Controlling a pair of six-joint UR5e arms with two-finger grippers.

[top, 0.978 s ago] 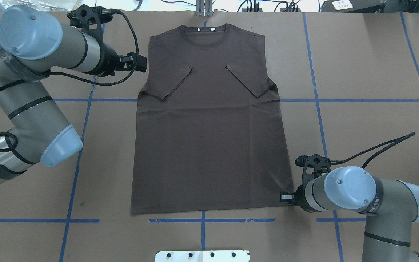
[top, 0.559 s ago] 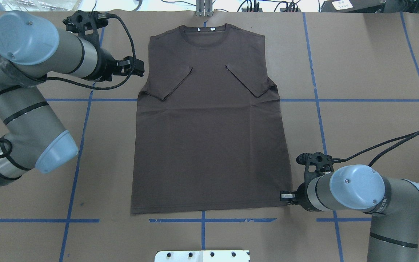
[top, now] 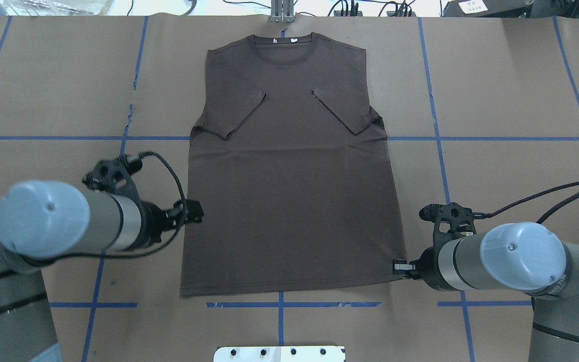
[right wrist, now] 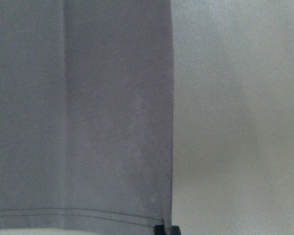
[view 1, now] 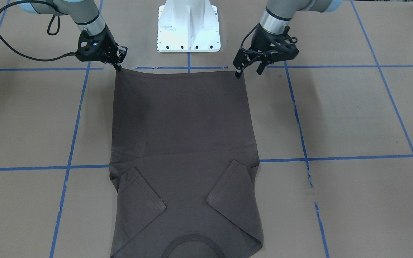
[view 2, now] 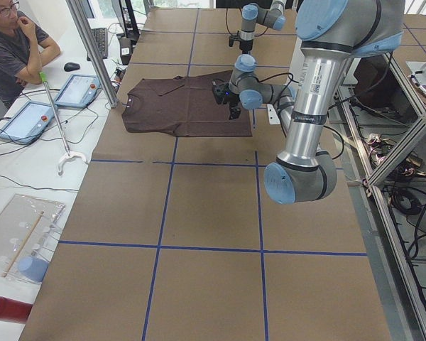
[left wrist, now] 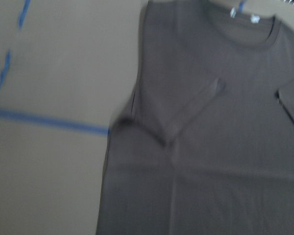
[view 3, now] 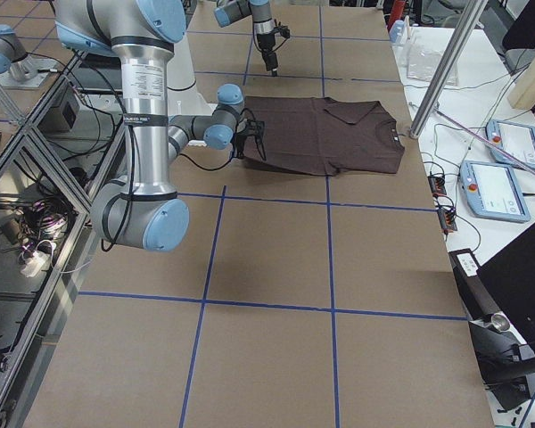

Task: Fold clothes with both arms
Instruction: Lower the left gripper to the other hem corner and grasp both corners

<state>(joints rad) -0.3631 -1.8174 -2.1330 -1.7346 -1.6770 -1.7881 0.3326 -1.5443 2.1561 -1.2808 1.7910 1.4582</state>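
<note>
The dark brown T-shirt point(top: 289, 176) lies nearly flat on the brown table, collar at the far side and both sleeves folded in over the chest. My left gripper point(top: 195, 211) is open, over the shirt's left edge close to the near-left hem corner. In the front view its jaws point(view 1: 249, 71) stand spread, with one fingertip point(view 1: 239, 74) at that corner. My right gripper point(top: 397, 267) sits at the near-right hem corner and looks shut on it point(view 1: 119, 66). The right wrist view shows the hem point(right wrist: 88, 215) and the corner. The left wrist view shows the shirt point(left wrist: 210, 147), blurred.
The white pedestal base point(view 1: 188, 28) stands just behind the near hem. Blue tape lines point(top: 435, 138) grid the table. A metal post point(top: 282, 12) stands past the collar. An operator point(view 2: 14, 35) sits with tablets point(view 2: 82, 89) beyond the far edge.
My left arm has swung from beside the shirt's left shoulder back toward me, to the near-left hem corner. My right gripper has stayed at the near-right corner. The shirt's near-right hem corner has risen a little.
</note>
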